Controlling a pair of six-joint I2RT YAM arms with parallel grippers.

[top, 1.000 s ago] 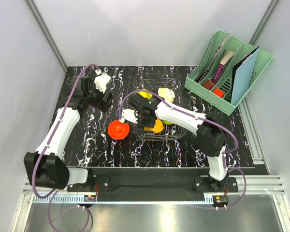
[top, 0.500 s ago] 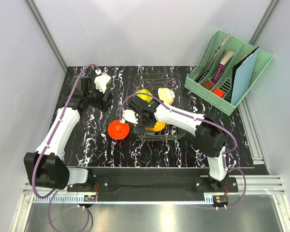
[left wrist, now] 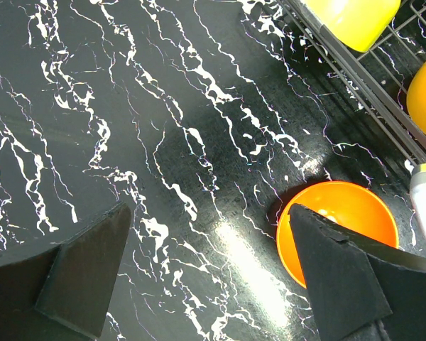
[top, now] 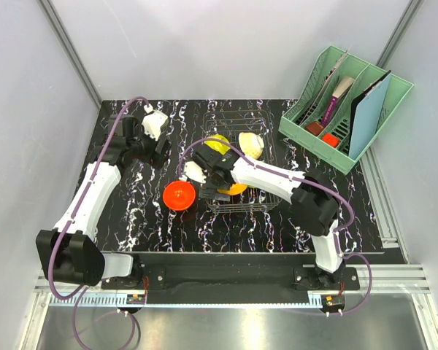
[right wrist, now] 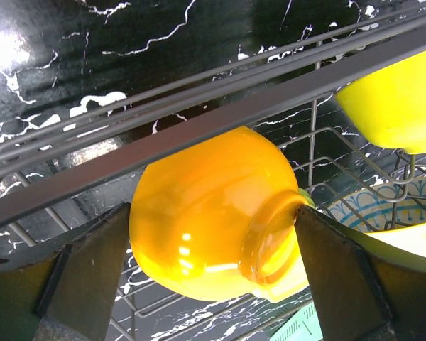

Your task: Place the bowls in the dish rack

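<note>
Five bowls in view. Four inside dish rack (top: 241, 207): yellow bowl (top: 219, 143) and pale bowl (top: 252, 144) at far side, amber bowl (right wrist: 192, 206) lying on its side at near-left corner, partly behind rack's rim bar, lime-green bowl mostly hidden beside amber one. Orange bowl (left wrist: 341, 213) outside, on table (top: 142, 219) just left of dish rack, part hidden by left gripper's finger. Right gripper (right wrist: 211, 213) at rack's near-left corner, fingers spread wide either side of amber bowl; contact hard to judge. Left gripper (left wrist: 209, 213) left of rack, fingers released, bare table between them. Blue-patterned surface (right wrist: 383, 206) beyond amber bowl, cut off, identity unclear.
</note>
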